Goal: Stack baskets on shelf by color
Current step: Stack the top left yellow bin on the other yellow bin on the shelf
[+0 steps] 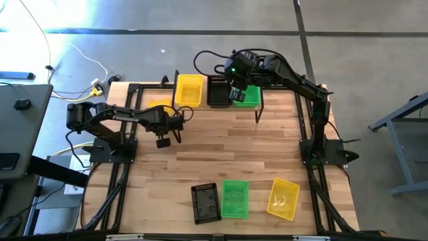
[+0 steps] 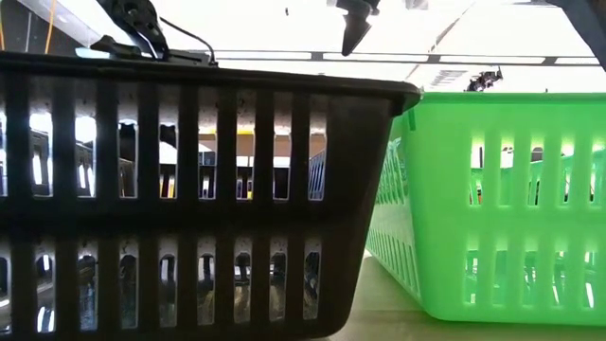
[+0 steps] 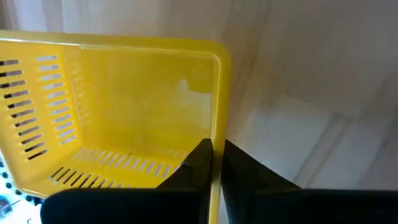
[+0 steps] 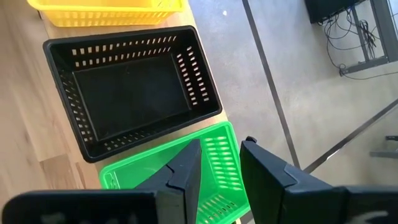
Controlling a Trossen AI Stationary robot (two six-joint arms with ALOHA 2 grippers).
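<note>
Shelf [image 1: 267,100]: yellow [image 1: 188,89], black [image 1: 218,90], green [image 1: 247,97] baskets placed | L gripper [image 3: 214,155] closed on yellow basket rim [image 3: 217,93] nr shelf | R gripper [image 4: 219,163] part-open, empty, above green | front: black [image 1: 205,202], green [image 1: 235,199], yellow [image 1: 283,199] left unstacked.

A robotics lab: bare concrete floor [image 1: 374,60], loose cables [image 1: 80,73], and a black-framed wooden table [image 1: 221,154] at 6 o'clock.
</note>
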